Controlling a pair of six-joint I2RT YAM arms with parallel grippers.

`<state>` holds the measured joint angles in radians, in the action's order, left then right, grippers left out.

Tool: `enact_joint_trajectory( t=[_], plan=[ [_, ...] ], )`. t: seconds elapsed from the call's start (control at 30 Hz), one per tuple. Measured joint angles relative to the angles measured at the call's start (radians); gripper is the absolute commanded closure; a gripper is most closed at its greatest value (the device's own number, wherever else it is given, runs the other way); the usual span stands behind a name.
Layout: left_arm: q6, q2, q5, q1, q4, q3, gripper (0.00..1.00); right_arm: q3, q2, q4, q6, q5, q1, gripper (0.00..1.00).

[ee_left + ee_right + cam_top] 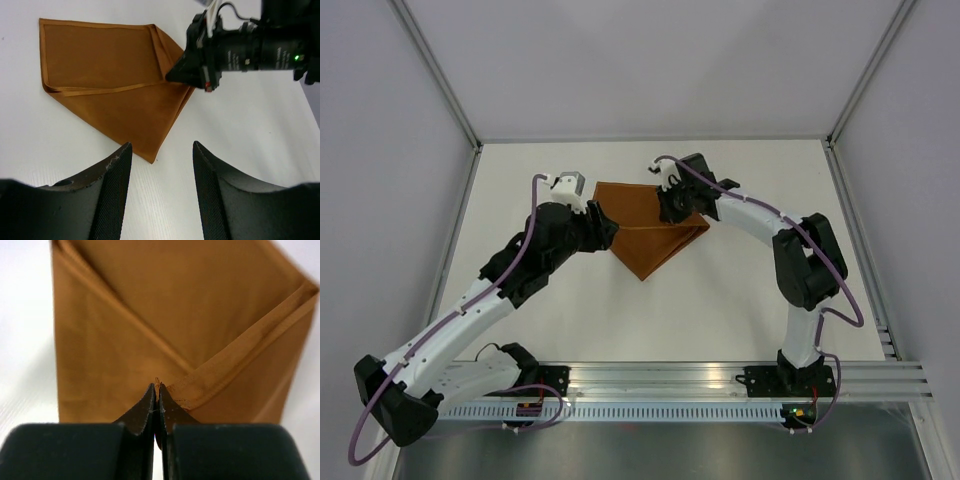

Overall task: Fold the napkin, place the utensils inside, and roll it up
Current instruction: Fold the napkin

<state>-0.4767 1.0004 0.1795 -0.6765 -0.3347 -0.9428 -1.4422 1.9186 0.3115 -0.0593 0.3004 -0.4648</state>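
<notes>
Past the bare near stretch of the white tabletop [720,300], both arms reach toward the middle. The left hand [161,150] is released, its fingers [117,170] about half open, hovering low just beside the left side of the napkin [645,235], with a pointed corner of the cloth facing its gap. The napkin lies flat on the tabletop, folded over itself into an uneven pointed shape with a hemmed edge crossing the top layer. At its farther right side, the right hand [157,387] is clenched, pinching that folded-over hem between its fingertips.
</notes>
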Motion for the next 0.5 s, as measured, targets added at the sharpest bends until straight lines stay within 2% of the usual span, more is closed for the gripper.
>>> enact_joint_trajectory(
  t=[0.13, 0.5],
  plan=[
    [-0.009, -0.042, 0.010, 0.000, -0.010, 0.001, 0.43, 0.014, 0.000, 0.026, -0.041, -0.035, -0.089, 0.95],
    [-0.023, -0.111, 0.029, 0.000, -0.033, 0.033, 0.44, 0.014, 0.016, 0.030, -0.090, -0.115, -0.201, 0.96]
  ],
)
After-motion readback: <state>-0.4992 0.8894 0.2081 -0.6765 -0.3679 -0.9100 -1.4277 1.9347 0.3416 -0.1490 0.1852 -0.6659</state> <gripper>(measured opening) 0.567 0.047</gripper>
